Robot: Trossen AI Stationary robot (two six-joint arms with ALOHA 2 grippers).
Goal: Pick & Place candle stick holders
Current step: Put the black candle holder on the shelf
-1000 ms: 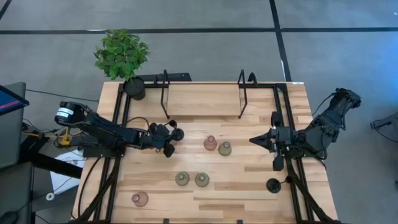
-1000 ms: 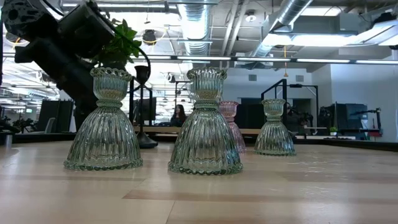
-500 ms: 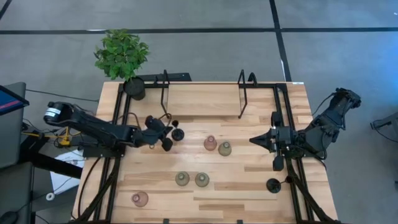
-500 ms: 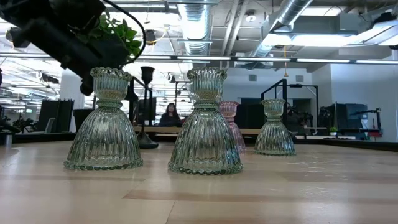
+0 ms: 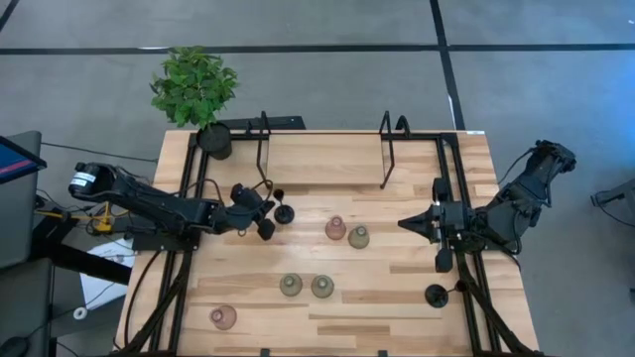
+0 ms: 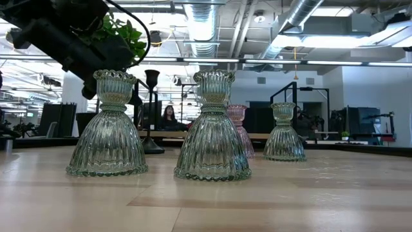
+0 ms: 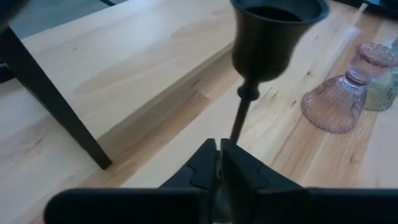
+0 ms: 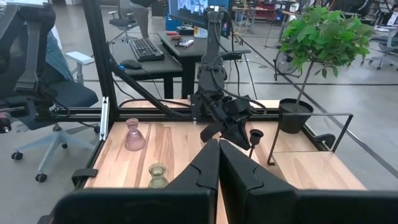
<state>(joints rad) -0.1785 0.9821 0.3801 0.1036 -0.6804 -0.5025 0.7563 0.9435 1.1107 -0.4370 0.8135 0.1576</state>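
Note:
A black thin-stemmed candle stick holder (image 5: 283, 211) stands left of the table's middle, upright in the low view (image 6: 152, 109). My left gripper (image 5: 266, 217) comes at it from the table's left and is shut on it. A second black holder (image 5: 437, 295) stands by the right edge. Glass holders stand on their wide bases: pink (image 5: 335, 228) and olive (image 5: 358, 237) at the middle, two olive (image 5: 290, 286) (image 5: 322, 287) nearer, pink (image 5: 223, 317) at near left. My right gripper (image 5: 407, 224) hangs shut at the right, holding nothing. My left gripper pinches the black holder's thin stem (image 7: 237, 127) between its two fingers, low on the stem, below the cup (image 7: 277, 31). The fingers come from the table's left, slanting a little downward, across the stem. The base (image 6: 152, 147) shows at table level; whether it rests there I cannot tell.
A potted green plant (image 5: 195, 89) stands at the far left corner. Two tall black wire frames (image 5: 263, 149) (image 5: 389, 149) stand at the far side with a raised board (image 5: 322, 157) between them. Black frame rails (image 5: 451, 188) run along both table sides.
My left gripper has drawn back a little toward the table's far left and risen, tipping nearer to level. The black holder has stayed where it was, its cup shifting slightly.

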